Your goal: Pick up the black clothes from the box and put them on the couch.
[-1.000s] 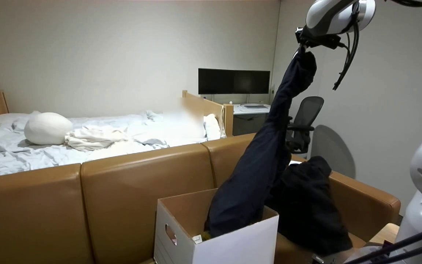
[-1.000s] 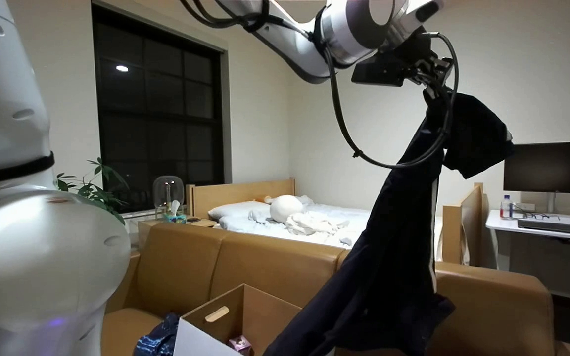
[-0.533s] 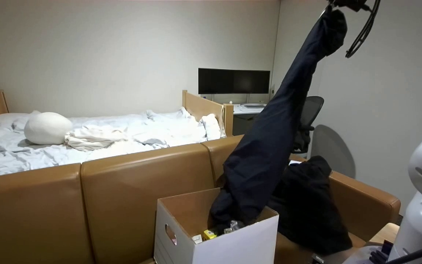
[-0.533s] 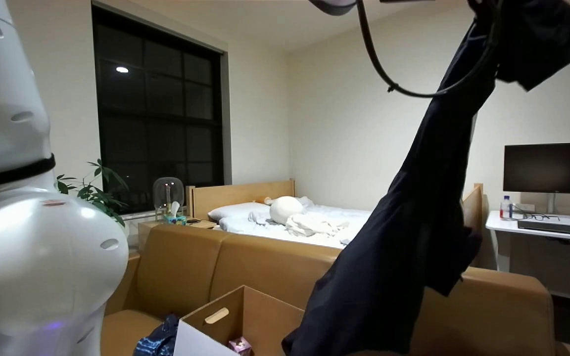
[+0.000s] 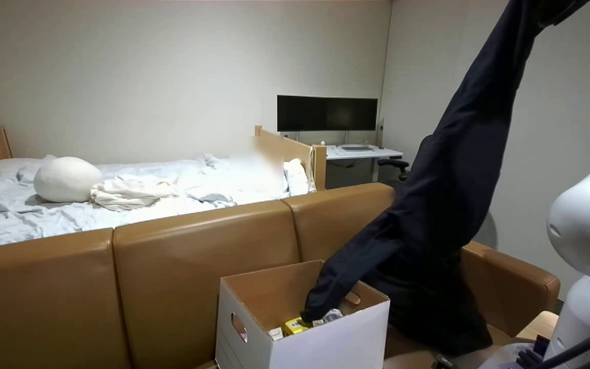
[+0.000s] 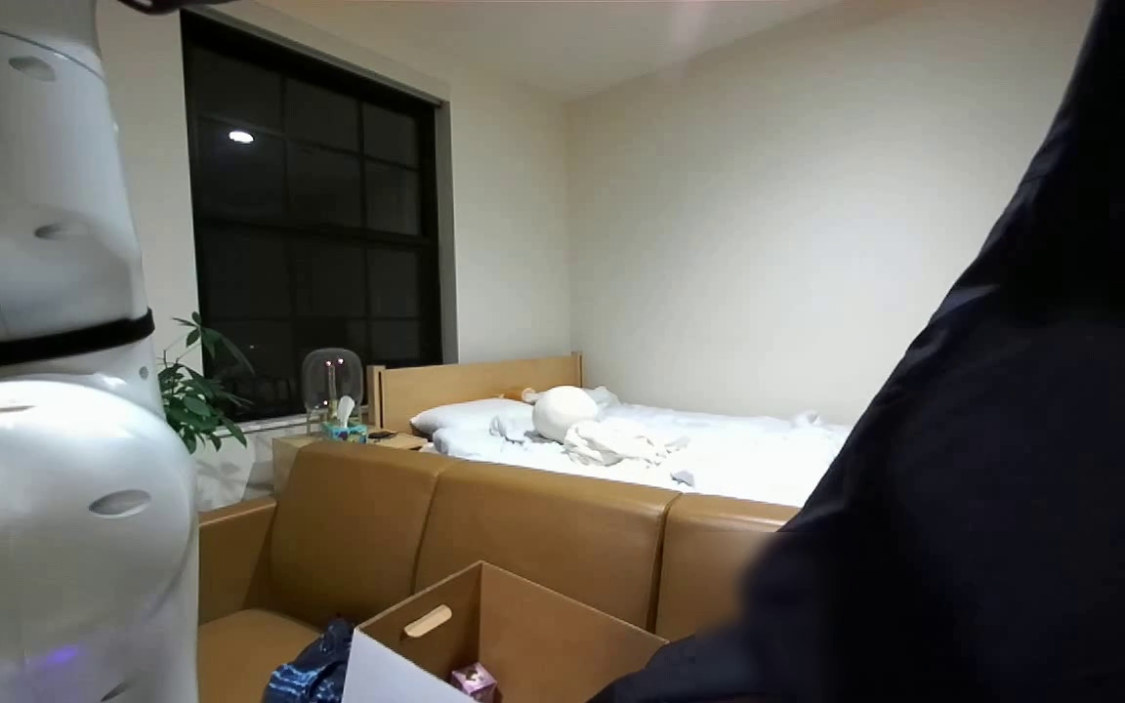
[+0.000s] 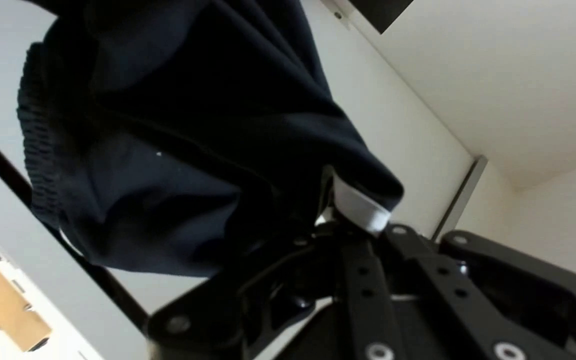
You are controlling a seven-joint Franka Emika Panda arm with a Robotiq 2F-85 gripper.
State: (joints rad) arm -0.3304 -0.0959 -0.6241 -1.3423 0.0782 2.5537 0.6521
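My gripper (image 7: 333, 212) shows only in the wrist view, shut on a long black garment. Fabric hides most of its fingertips. The held black clothes (image 5: 443, 169) hang down across an exterior view, and their lower end dips into the box. They also fill the right side in an exterior view (image 6: 1012, 469) and bunch up in the wrist view (image 7: 193, 125). The white box (image 5: 331, 338) stands in front of the tan couch (image 5: 203, 241); both also show in an exterior view, the box (image 6: 553, 625) and the couch (image 6: 543, 508). Another black heap (image 5: 443, 323) lies on the couch behind the held garment.
Inside the box are a yellow item (image 5: 295, 326) and a small pink box (image 6: 474, 681). A blue patterned cloth (image 6: 313, 669) lies beside the box. The couch armrest (image 5: 515, 271) and robot base (image 5: 582, 318) are at the right. The bed (image 5: 197, 189) stands behind the couch.
My gripper has risen and moved out of both exterior views, carrying the garment up and toward the couch's armrest end. Most of the garment has come out of the box, uncovering the items inside.
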